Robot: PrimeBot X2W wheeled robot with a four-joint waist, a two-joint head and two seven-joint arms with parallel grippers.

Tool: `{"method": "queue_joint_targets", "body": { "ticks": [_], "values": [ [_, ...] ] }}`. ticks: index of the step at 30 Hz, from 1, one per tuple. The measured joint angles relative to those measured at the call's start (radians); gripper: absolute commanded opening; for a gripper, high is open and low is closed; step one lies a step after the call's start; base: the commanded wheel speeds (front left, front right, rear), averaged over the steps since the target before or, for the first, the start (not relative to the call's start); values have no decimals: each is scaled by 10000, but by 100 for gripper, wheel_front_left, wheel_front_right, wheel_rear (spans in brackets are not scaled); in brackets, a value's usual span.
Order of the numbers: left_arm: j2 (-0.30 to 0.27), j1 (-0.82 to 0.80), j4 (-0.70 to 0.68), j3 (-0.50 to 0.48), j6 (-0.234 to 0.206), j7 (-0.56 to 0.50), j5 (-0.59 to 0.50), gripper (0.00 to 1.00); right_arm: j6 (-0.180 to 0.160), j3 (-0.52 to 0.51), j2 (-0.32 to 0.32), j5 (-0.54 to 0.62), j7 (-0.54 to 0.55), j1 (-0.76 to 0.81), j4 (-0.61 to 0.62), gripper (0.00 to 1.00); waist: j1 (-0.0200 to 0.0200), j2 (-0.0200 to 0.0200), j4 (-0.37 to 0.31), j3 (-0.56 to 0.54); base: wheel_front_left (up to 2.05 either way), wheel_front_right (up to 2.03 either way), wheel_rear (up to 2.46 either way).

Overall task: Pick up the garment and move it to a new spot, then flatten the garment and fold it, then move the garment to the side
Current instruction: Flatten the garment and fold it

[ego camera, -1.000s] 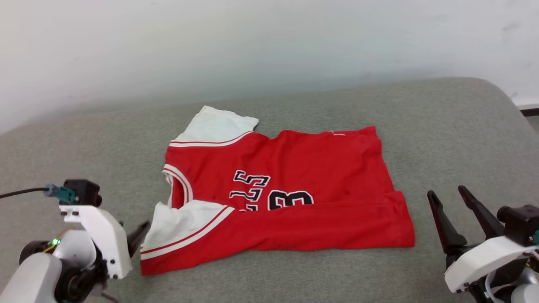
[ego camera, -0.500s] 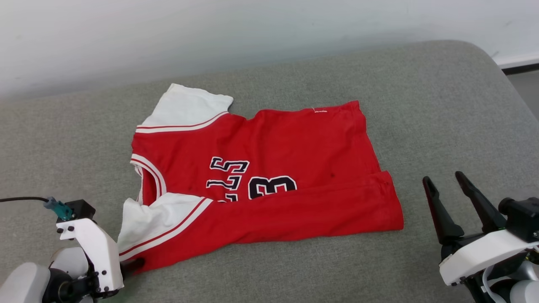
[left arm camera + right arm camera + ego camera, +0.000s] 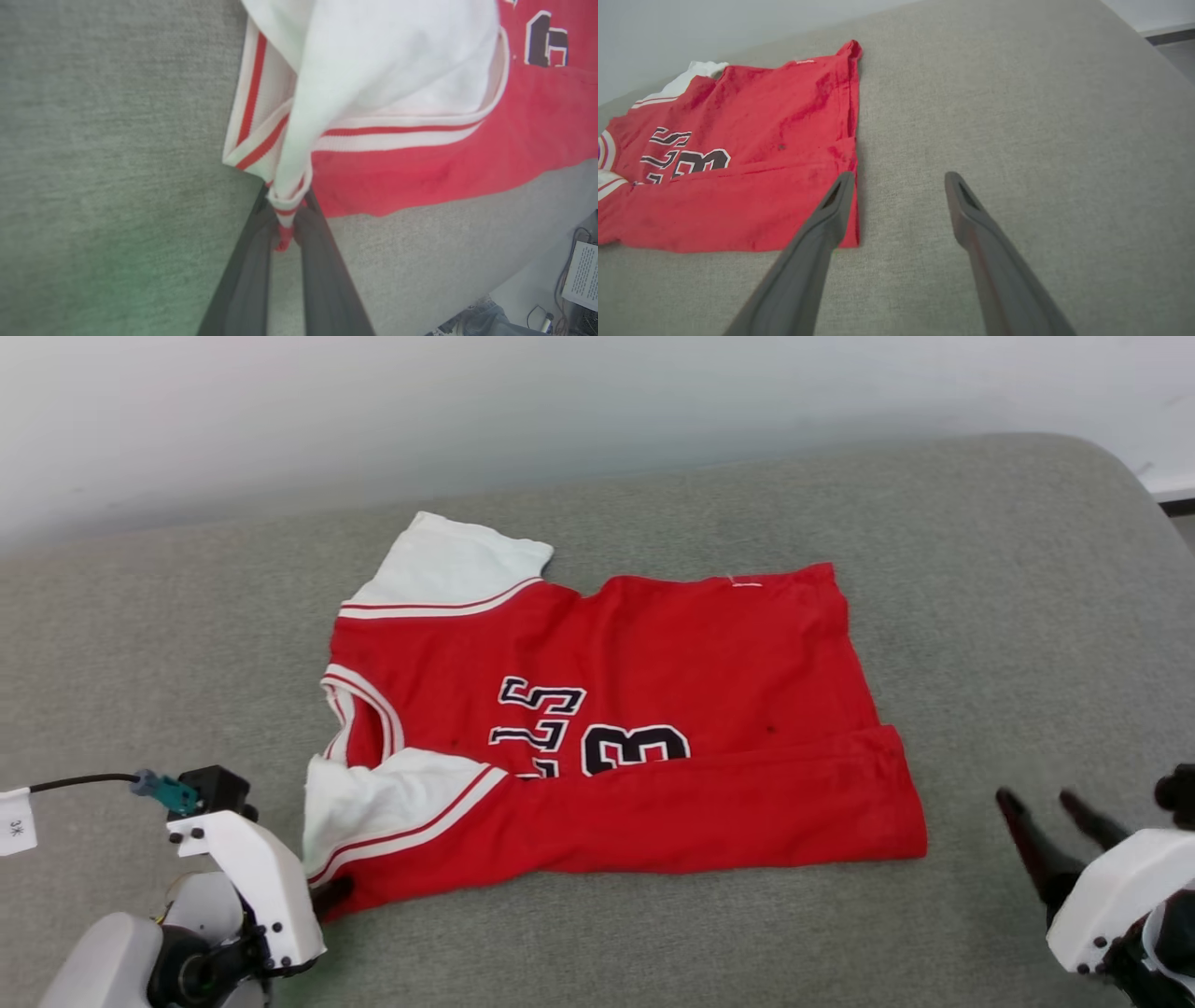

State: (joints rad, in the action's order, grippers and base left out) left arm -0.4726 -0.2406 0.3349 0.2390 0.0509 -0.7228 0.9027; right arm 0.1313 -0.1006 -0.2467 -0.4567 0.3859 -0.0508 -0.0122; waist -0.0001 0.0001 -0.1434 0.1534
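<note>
Garment (image 3: 653,709) lies on grey cushion (image 3: 980,616), near-left corner pinched by left gripper (image 3: 286,233); right gripper (image 3: 899,179) spread wide over bare cushion beside right hem

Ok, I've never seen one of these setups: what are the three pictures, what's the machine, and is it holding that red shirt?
It is a two-armed robot; each arm ends in a two-fingered tool. The wide picture comes from its head, looking down at a grey cushioned surface. The other two come from cameras on its wrists, looking along each tool's fingers. On the surface lies the garment, partly folded. The left tool is shut on the garment's corner, where the striped sleeve trim bunches. The right tool is open, holding nothing, beside the garment's hem.
</note>
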Motion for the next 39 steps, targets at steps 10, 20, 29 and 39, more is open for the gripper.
{"method": "queue_joint_targets", "body": {
  "ticks": [10,20,29,39],
  "values": [
    [-23,-125,-1319,52,17,316,-215,0,-2,69,-50,-811,3561,-1053,-1599,100,1,0,766,317,0,0,0],
    [102,-459,-2136,148,-79,499,-376,0,-6,913,-31,-1133,4155,-2392,-3145,22,2,0,1345,1016,0,0,0],
    [136,-290,-2243,113,-159,625,-295,0,-4,1563,-330,-1398,3791,-2625,-3413,0,2,0,1285,772,0,0,0],
    [100,330,-2431,27,-259,660,-82,0,-4,2065,-656,-1319,3812,-2365,-2504,0,1,0,1121,-346,0,0,0]
  ]
}}
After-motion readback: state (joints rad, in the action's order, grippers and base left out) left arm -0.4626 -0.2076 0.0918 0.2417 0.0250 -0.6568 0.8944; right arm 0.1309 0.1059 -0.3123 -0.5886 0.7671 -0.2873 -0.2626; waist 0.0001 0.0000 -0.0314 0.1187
